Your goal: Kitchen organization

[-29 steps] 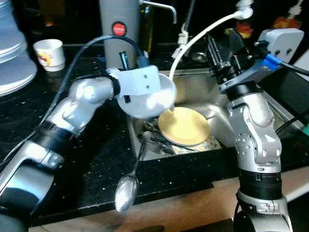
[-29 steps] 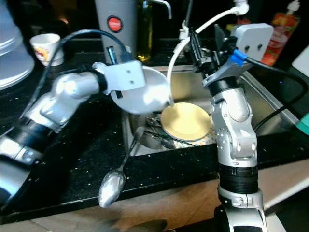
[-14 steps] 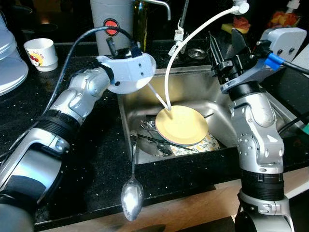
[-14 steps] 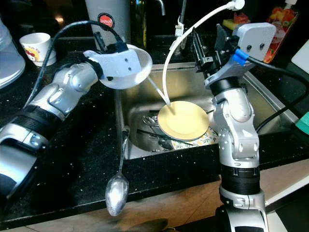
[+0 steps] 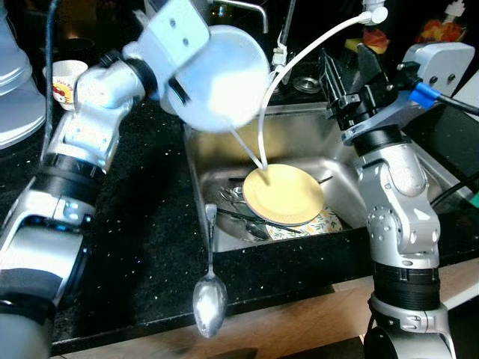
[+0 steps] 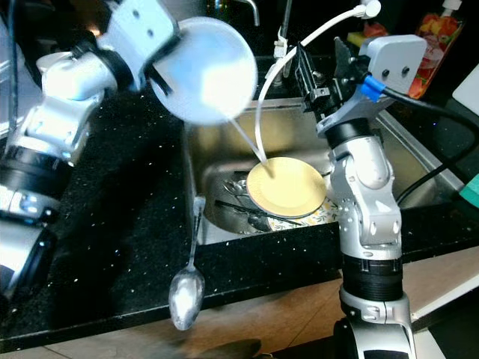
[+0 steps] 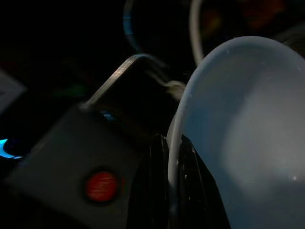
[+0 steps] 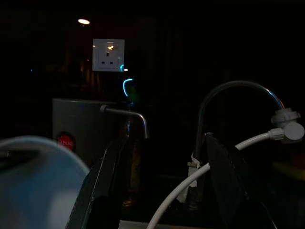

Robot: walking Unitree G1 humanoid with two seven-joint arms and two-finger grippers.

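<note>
- Where the black counter (image 5: 142, 247) meets its front edge, a spoon (image 5: 209, 299) overhangs
- Farther back, a yellow plate (image 5: 284, 194) lies in the sink (image 5: 352, 176)
- Left gripper (image 7: 172, 157) pinches a white bowl (image 5: 217, 78) rim above the sink
- Right gripper (image 8: 164, 186) hovers, fingers spread, holding nothing

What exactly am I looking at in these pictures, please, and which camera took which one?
This is a humanoid robot with two silver arms, working at a kitchen sink. The two wide pictures come from the stereo camera on its head, looking down. The two dark ones come from cameras on its wrists, looking along each gripper's black fingers.

The left gripper is pinched on the rim of a white bowl, lifted above the black counter. The right gripper is raised over the sink, open and holding nothing.

In the sink lie a yellow plate and some cutlery. A large spoon rests on the counter's front edge, and a paper cup stands farther back.
</note>
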